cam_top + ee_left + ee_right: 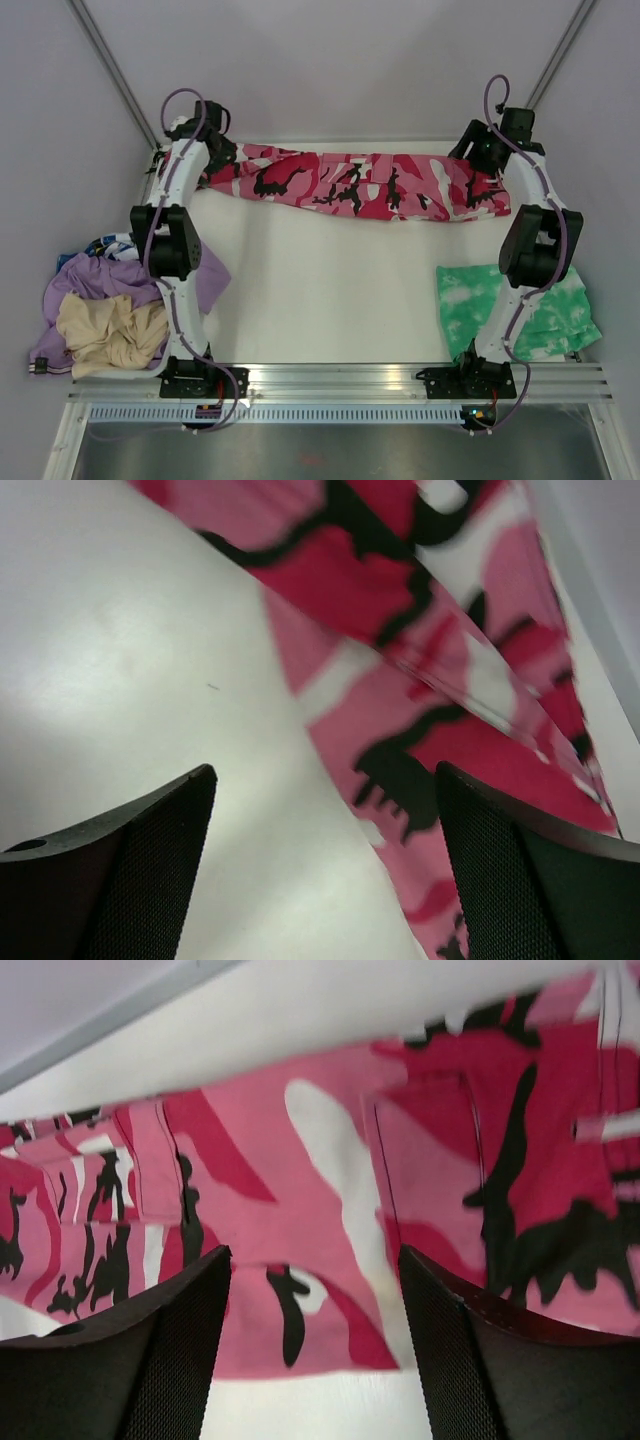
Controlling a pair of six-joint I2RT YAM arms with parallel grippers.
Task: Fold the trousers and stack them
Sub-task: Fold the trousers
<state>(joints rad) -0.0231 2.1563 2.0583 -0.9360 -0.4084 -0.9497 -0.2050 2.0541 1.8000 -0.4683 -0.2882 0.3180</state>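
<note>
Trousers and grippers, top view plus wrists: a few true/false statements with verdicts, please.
1. The trousers lie stretched along the far edge of the table. True.
2. The left gripper is shut on the cloth. False: its jaws stand open and hold nothing.
3. The right gripper is open over the camouflage cloth. True.
4. The green tie-dye garment lies on the trousers. False: it lies apart from them, at the near right of the table.

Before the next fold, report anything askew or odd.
Nothing damaged or spilled. The pink, red, white and black camouflage cloth trousers lie slightly slanted along the far edge of the white table; lilac and beige clothes sit crumpled at left.
</note>
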